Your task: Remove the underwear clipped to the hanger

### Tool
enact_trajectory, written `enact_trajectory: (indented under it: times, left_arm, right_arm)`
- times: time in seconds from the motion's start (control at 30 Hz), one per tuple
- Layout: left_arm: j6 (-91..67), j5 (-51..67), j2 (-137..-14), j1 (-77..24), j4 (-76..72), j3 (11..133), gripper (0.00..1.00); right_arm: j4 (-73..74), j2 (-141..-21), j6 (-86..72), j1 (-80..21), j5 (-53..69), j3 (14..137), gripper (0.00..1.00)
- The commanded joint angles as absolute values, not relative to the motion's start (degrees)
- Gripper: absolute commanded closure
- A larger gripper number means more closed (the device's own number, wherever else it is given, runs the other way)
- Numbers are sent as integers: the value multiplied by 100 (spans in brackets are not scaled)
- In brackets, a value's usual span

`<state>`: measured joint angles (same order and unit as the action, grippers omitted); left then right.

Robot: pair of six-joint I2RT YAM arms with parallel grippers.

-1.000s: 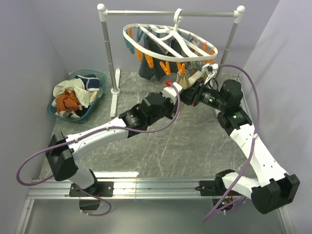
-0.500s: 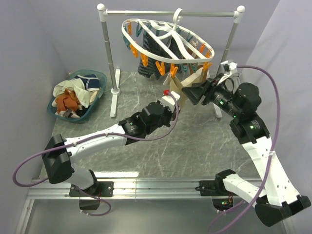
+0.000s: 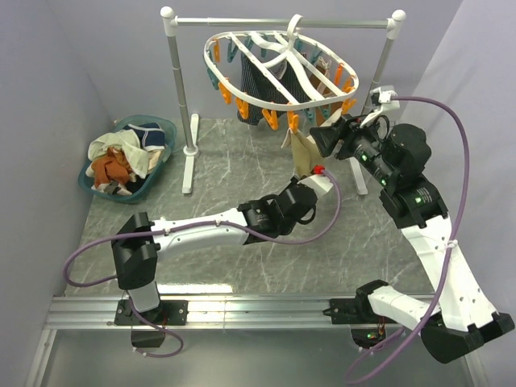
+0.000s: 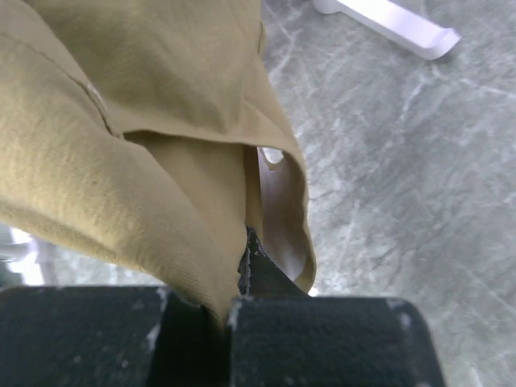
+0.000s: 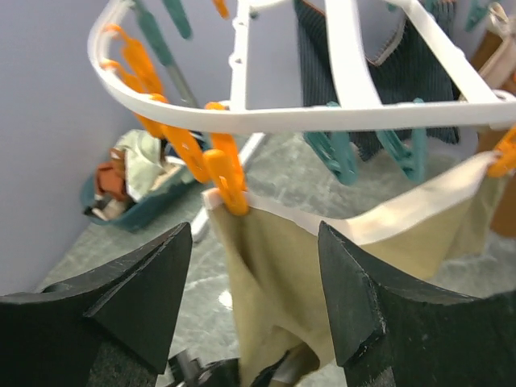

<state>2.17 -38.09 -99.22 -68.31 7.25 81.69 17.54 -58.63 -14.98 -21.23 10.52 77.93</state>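
Two orange pins keep the tan brief (image 5: 274, 274) on the hanger (image 5: 339, 113). The brief hangs below the hanger's near rim, its pale waistband stretched between the first orange pin (image 5: 226, 181) at one corner and the second orange pin (image 5: 506, 153) further along the same rim. The left gripper (image 4: 234, 302) is low under the hanger, clenched on a bottom fold of the tan brief and drawing the cloth downward. The right gripper (image 5: 251, 242) is just below the near rim with its jaws spread wide and nothing between them, facing the first orange pin. The step in hand looks like freeing that corner. To do it well, the right gripper should probably rise a little and close across the pin's upper handles, not on the waistband or the rim, so that the pin's mouth opens. The left gripper's pull is best kept light and straight down, because a hard tug could tilt or swing the hanger on its hook and carry the pin out of reach. The teal pins (image 5: 332, 157) just beside and the dark striped brief (image 5: 379, 81) under the hanger's far side should be left alone. The second orange pin also holds the waistband, so one release may not drop the cloth. The basket (image 3: 168, 143) sits well to the hanger's left.
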Motion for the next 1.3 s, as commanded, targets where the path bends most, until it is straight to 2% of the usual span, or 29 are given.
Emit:
enact_trajectory:
  times: [0.0,0.13,0.23,0.33,0.6,0.73,0.87,1.07,1.13,1.27]
  left_arm:
    - [641,-4490,-10037,-6943,860,8551,100]
    - [826,-4649,-10116,-7049,870,8675,99]
    - [757,-4238,-9897,-7084,782,8561,100]
    - [546,-3474,-9520,-7093,835,8350,100]
    - [-182,-874,-7788,-6926,457,7147,100]
    - [-413,-203,-7384,-6759,633,7005,100]
    - [-396,-44,-7400,-6750,791,6996,100]
    - [-448,79,-7418,-6741,844,6996,100]
    - [-440,79,-7409,-6750,844,7014,100]
    - [-404,79,-7392,-6750,931,7136,100]
  right_arm:
    - [1785,-5897,-1274,-2171,685,7937,29]
    - [1767,-6020,-1222,-2171,949,7919,31]
    - [1504,-5960,-1169,-2153,1536,7735,31]
    - [1108,-5985,-1265,-2049,2476,7620,25]
    - [589,-6389,-1836,-1477,4542,7892,22]
    - [282,-6574,-2126,-1196,5465,7919,21]
    - [-891,-6899,-2995,-1134,6291,7753,22]
    - [-2872,-7233,-4595,-1134,6592,7348,22]
    - [-3006,-7374,-4816,-1134,6539,7374,23]
    - [-2384,-7444,-4247,-1143,6091,7497,23]
